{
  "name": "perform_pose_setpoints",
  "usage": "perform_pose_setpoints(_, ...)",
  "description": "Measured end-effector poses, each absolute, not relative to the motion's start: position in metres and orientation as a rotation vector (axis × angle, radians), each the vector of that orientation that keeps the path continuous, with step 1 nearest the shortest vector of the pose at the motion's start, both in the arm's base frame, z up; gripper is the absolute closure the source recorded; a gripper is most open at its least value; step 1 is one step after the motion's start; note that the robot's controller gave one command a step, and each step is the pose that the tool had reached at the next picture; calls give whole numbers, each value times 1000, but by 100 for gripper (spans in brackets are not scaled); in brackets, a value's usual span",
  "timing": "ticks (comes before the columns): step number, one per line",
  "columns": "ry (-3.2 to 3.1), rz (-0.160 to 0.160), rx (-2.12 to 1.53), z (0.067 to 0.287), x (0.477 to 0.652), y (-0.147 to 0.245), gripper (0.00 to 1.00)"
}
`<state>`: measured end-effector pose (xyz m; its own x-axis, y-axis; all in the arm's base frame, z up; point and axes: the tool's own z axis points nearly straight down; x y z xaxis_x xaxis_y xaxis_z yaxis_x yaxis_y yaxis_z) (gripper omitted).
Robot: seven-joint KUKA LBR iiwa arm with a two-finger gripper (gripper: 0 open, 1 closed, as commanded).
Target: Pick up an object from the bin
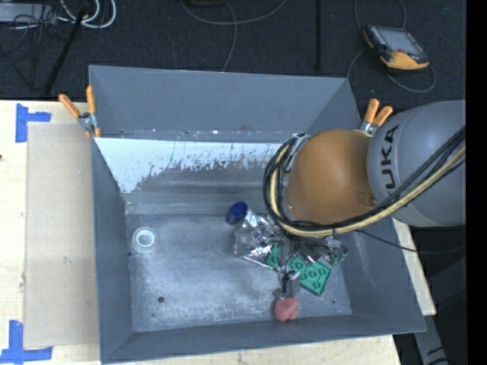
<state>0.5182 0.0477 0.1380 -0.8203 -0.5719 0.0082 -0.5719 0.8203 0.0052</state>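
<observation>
My gripper point(288, 277) reaches down near the bin's front right, below the orange wrist cover. It stands over a green toy brick with round studs point(314, 274), whose left part it hides. Just below its tip lies a small pink lump point(286, 309) by the front wall. To its left is a crumpled clear plastic bottle point(253, 238) with a blue cap point(237, 212), lying on its side and touching the brick.
A small clear round lid point(143, 239) lies alone at the bin's left. The arm and its cables hang over the right part of the bin. The floor between the lid and the bottle is bare.
</observation>
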Motion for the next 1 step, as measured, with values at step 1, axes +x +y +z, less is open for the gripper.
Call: perform_pose_setpoints(1, -2903, -2, 1205, 73, 598, 53, 0)
